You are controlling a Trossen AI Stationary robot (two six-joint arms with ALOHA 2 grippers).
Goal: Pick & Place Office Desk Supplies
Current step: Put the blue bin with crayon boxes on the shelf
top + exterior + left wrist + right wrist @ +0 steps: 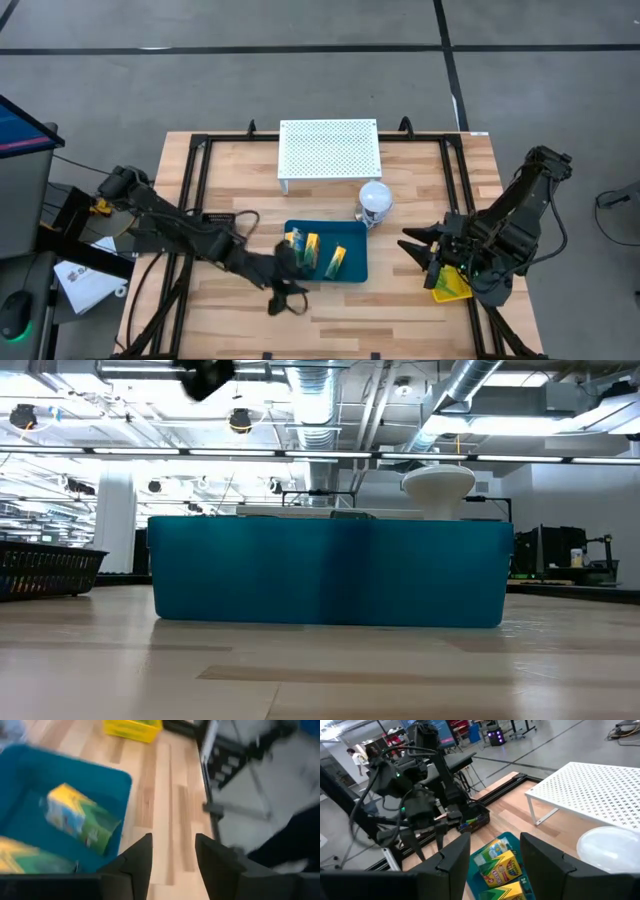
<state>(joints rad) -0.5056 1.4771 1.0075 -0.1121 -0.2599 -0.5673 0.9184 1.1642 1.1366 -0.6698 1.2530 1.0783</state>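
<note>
The left hand (pixel 285 297) hangs open and empty just off the near left corner of the blue tray (pixel 355 272), where crayon boxes (pixel 335 261) lie, while the right hand (pixel 425 256) waits open over the counter (pixel 400 310) to the tray's right

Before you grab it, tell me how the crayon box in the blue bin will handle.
The crayon box looks like thin printed cardboard, so it is probably light and could dent under a hard squeeze. Its flat faces should keep it from rolling. It lies loose among other boxes in the blue bin, so a push would likely slide it.
</note>
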